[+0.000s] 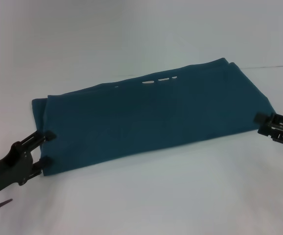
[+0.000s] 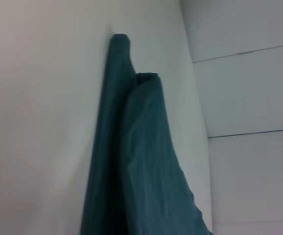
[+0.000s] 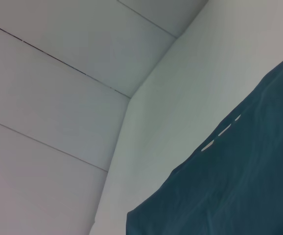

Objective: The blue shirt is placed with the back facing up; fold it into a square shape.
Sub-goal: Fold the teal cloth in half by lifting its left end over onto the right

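In the head view, the blue shirt (image 1: 151, 117) lies folded into a long band on the white table (image 1: 141, 196). The left gripper (image 1: 47, 148) sits at the shirt's left end, fingers spread apart around the edge. The right gripper (image 1: 260, 119) touches its right end; I cannot tell its grip. The left wrist view shows the shirt (image 2: 141, 161) end-on, layered. The right wrist view shows its top edge (image 3: 229, 186) with white marks.

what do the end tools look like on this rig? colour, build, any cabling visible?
Both are black. The left tool has an angular, open-frame body with two short dark fingers tipped by blunt pads; a thin reddish-and-dark clip-like piece sticks out near its base at the frame's lower edge. The right tool shows a blocky black housing with small pale highlights on its hardware. No cables or markings are discernible.
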`<state>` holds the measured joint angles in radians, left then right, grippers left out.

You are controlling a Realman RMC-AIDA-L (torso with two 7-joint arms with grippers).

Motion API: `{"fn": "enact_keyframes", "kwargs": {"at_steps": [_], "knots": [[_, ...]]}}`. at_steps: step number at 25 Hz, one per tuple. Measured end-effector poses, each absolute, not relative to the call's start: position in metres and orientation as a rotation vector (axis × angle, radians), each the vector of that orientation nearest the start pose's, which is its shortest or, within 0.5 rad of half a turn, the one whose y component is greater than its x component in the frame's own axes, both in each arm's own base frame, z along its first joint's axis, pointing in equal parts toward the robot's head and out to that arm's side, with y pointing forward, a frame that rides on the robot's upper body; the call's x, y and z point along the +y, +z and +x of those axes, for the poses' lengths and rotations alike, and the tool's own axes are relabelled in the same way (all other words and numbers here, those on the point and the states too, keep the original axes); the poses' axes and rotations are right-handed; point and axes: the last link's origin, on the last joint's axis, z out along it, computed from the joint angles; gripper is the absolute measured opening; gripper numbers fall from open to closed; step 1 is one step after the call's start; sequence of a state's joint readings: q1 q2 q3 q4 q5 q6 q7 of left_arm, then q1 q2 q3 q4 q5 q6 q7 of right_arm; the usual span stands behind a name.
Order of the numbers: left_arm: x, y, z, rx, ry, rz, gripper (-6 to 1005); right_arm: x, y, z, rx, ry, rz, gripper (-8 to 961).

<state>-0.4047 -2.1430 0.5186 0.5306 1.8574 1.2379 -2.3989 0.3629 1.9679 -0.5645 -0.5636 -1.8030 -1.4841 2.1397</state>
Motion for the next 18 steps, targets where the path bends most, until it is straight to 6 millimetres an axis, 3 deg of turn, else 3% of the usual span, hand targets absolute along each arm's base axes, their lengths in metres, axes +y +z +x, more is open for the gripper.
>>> {"fn": "enact_keyframes", "kwargs": {"at_steps": [12,18], "knots": [[0.32,-0.019,-0.337,2.635,1.326,1.753,870,0.303,0.06,0.345,1.803,1.055,-1.942,707],[0.309,0.001,-0.333,2.549,1.338,1.688,866,0.303,0.061,0.345,1.801,1.057,-1.942,708]]}}
